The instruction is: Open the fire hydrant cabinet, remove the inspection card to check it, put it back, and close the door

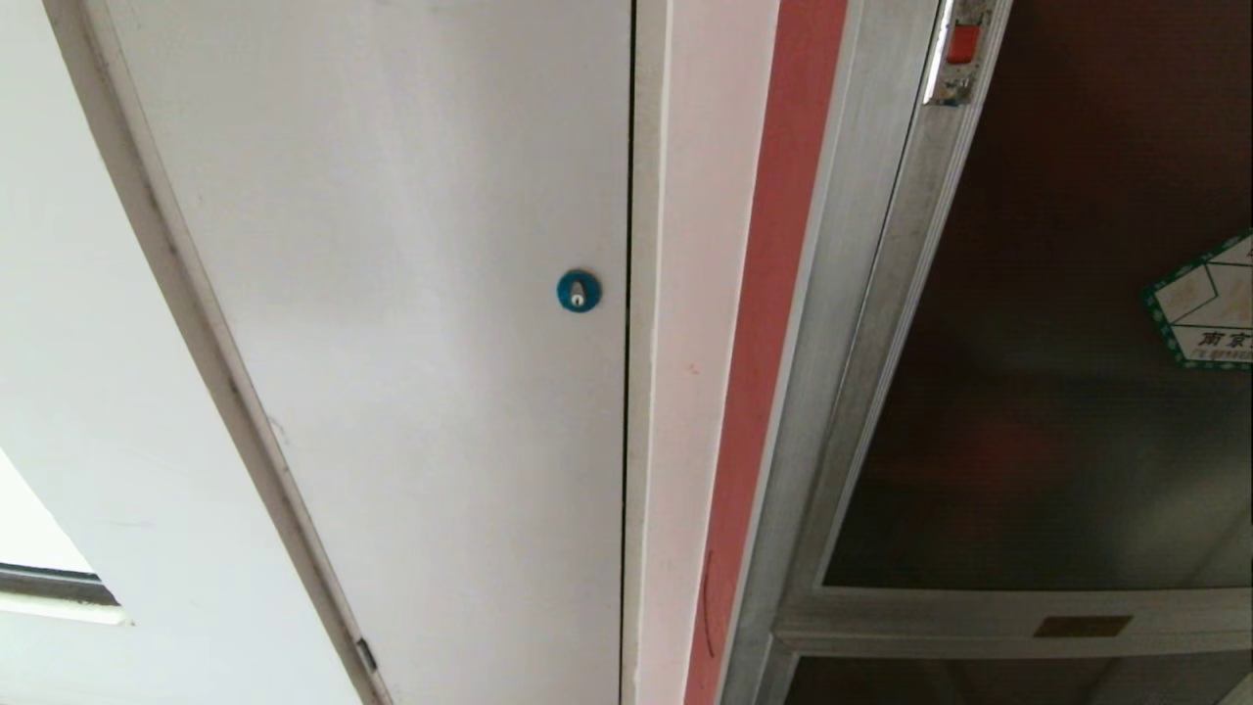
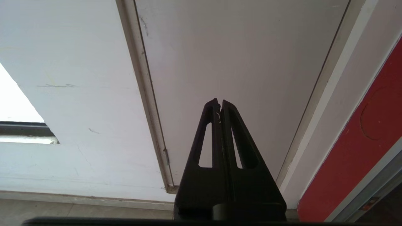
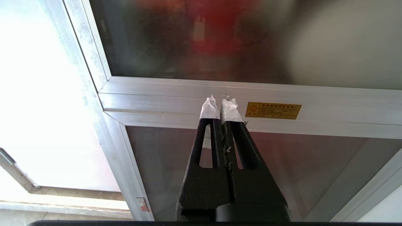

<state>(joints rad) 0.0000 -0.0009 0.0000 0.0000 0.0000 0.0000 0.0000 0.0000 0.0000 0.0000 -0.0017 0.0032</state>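
The fire hydrant cabinet (image 1: 861, 323) stands at the right of the head view, its silver frame beside a red wall strip. Its door (image 1: 1057, 392) is a dark tinted glass panel, closed, with a green-edged hexagonal sticker (image 1: 1206, 304) and a small red latch (image 1: 962, 44) at its upper left edge. The inspection card is hidden. Neither arm shows in the head view. My right gripper (image 3: 221, 102), tips wrapped in white, is shut and empty, pointing at the silver crossbar (image 3: 329, 103) between the cabinet's glass panels. My left gripper (image 2: 219, 103) is shut and empty, facing the white door.
A plain white door (image 1: 421, 343) with a round blue lock (image 1: 579, 291) fills the left and middle. A lower dark panel (image 3: 301, 163) sits under the crossbar, which carries a small orange label (image 3: 272, 110). A red wall strip (image 1: 773, 343) runs between door and cabinet.
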